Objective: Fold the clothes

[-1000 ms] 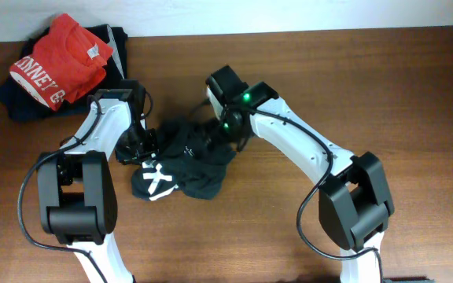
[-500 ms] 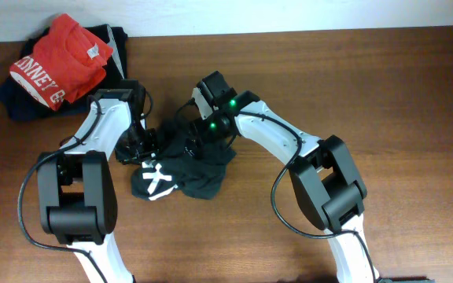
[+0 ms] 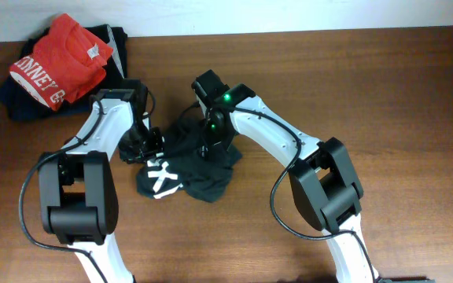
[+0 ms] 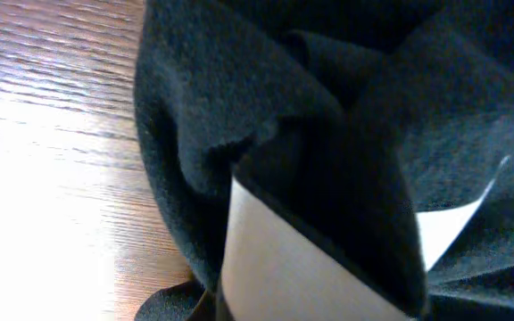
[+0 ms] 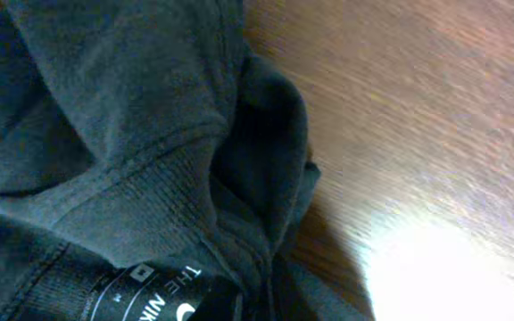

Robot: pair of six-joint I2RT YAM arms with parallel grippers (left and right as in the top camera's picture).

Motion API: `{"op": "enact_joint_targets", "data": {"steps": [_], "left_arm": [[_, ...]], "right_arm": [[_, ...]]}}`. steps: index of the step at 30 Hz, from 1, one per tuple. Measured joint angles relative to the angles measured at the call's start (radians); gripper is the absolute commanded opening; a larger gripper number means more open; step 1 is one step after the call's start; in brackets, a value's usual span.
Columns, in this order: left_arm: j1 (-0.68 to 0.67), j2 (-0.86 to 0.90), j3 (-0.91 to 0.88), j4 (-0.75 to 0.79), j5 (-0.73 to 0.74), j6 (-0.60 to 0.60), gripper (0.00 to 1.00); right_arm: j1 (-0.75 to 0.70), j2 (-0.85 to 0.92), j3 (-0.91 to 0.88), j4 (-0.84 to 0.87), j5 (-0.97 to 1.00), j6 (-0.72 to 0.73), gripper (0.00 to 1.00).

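The Nike T-shirt (image 3: 187, 169) is found in a crumpled heap on the table (image 3: 384, 94), between the two hands and spilling back from them toward the arm bases. No part of it is spread flat, so the folding proper is judged not yet begun; the cloth has first to be opened out

The left hand (image 3: 144, 146) is set against its own side of the heap, fingers brought together. Its wrist view is filled by dark fabric and a strip of the white lettering (image 4: 302, 267), gathered right up against the hand, so a fold of the T-shirt is judged to be pinched there. The fingers themselves are not seen

The right hand (image 3: 209, 144) is lowered onto the opposite side of the heap and is likewise closed. Directly beneath it the ribbed collar (image 5: 132, 201) and the black neck label (image 5: 154, 290) are shown, with bare wood just beyond. The collar is a firm, stitched edge and is probably sought as a marker for the garment's top. Whether any cloth is caught between these fingers cannot be told

With one hand at each side, the heap is placed to be drawn apart and laid out. Soft jersey is expected to sag and slip, so a thin pinch may be lost

The red shirt (image 3: 61, 59) and the dark folded garments (image 3: 115, 41) under it are left well apart, beyond the left hand and out to its left, and are not involved
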Motion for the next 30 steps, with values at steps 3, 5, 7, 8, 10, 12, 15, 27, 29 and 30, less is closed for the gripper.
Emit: {"op": "enact_joint_targets", "data": {"steps": [3,5,7,8,10,12,15,27,29,30], "left_arm": [[-0.006,0.0,0.0,0.003,0.021,0.0,0.09],[-0.001,0.0,0.0,-0.003,-0.002,0.001,0.28],[0.003,0.0,0.0,-0.006,-0.031,0.002,0.37],[0.006,0.0,0.0,-0.006,-0.043,-0.003,0.34],[0.011,0.0,0.0,-0.014,-0.084,0.0,0.3],[0.019,0.0,0.0,-0.045,-0.095,0.0,0.3],[0.048,-0.024,0.001,-0.065,-0.106,-0.001,0.33],[0.054,-0.049,0.004,-0.065,-0.117,0.0,0.34],[0.054,-0.049,0.004,-0.065,-0.117,0.0,0.34],[0.054,-0.049,0.004,-0.064,-0.117,0.0,0.35]], "right_arm": [[0.0,0.0,-0.004,-0.031,0.048,0.06,0.9],[-0.02,0.0,0.001,-0.09,0.111,0.076,0.93],[-0.039,0.0,0.039,-0.157,0.15,0.08,0.93],[-0.045,0.0,0.072,-0.191,0.162,0.082,0.93],[-0.053,-0.005,0.167,-0.287,0.164,0.093,0.91],[-0.051,-0.018,0.231,-0.335,0.055,0.046,0.89],[0.009,-0.027,0.215,-0.302,-0.167,-0.132,0.83],[0.135,-0.029,-0.035,-0.038,-0.142,-0.177,0.14],[0.131,-0.028,-0.007,-0.118,-0.086,-0.16,0.59],[0.126,-0.028,0.024,-0.156,-0.066,-0.152,0.72]]}}
